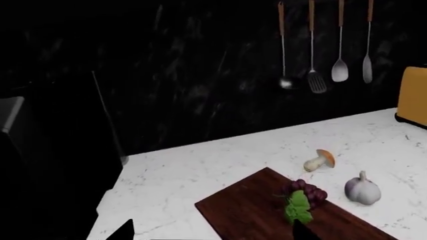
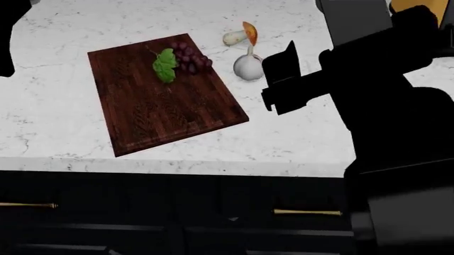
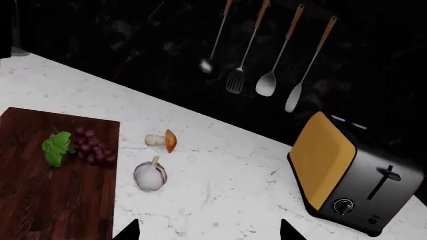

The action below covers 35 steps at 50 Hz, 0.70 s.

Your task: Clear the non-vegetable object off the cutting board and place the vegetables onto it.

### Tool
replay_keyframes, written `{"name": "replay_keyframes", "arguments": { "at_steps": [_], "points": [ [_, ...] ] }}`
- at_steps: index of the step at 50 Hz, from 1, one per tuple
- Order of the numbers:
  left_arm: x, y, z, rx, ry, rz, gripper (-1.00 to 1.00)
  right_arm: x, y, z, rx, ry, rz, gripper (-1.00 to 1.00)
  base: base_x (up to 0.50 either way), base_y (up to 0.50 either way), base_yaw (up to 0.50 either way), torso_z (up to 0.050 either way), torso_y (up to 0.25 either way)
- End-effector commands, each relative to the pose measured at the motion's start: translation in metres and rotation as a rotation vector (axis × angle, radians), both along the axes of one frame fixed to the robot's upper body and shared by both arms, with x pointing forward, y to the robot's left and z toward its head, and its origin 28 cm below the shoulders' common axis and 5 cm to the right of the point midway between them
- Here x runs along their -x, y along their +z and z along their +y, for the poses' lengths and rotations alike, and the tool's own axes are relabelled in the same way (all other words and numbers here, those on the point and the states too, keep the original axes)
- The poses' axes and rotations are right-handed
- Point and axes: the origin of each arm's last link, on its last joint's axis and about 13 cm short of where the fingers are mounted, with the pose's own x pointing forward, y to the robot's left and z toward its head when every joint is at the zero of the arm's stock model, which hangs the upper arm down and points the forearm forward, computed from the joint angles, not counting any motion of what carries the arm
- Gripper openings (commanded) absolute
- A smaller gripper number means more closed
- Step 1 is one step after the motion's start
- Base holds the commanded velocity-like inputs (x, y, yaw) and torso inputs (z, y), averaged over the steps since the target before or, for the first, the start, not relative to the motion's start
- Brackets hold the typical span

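step: pre-grasp, nothing moved | grapes [image 2: 186,60] on far right corner of cutting board [image 2: 163,103] | garlic [image 2: 247,67] + mushroom [image 2: 242,35] off board, right, on counter [image 2: 64,122] | right gripper [image 3: 209,231] spread, empty, hovers nr garlic | left gripper [image 1: 212,232]: tips only, spread, empty | next: grab grapes, clear off board

On the countertop [image 2: 298,143], grapes [image 2: 186,61] sit at the far right corner of the cutting board [image 2: 159,106]. A garlic bulb [image 2: 248,67] lies just right of the board, a mushroom [image 2: 243,35] behind it.
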Motion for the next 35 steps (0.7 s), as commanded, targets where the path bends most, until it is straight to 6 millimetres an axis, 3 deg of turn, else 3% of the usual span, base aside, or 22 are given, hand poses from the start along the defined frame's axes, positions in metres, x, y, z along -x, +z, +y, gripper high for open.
{"name": "replay_keyframes", "arguments": {
  "at_steps": [1, 4, 35],
  "points": [
    [-0.004, 0.0161, 0.0051, 0.012, 0.008, 0.032, 1.0, -0.0121, 0.0143, -0.0024, 0.031, -0.008, 0.026, 1.0, 0.0, 0.0, 0.0, 0.0, 0.0],
    [-0.0042, 0.0163, 0.006, 0.017, 0.008, 0.031, 1.0, -0.0135, 0.0152, -0.0003, 0.042, -0.004, 0.034, 1.0, 0.06, 0.0, 0.0, 0.0, 0.0],
    [0.0019, 0.0168, 0.0097, 0.019, 0.018, 0.008, 1.0, -0.0157, 0.0098, 0.0034, 0.082, 0.039, 0.069, 1.0, 0.5, 0.0, 0.0, 0.0, 0.0]
  ]
}}
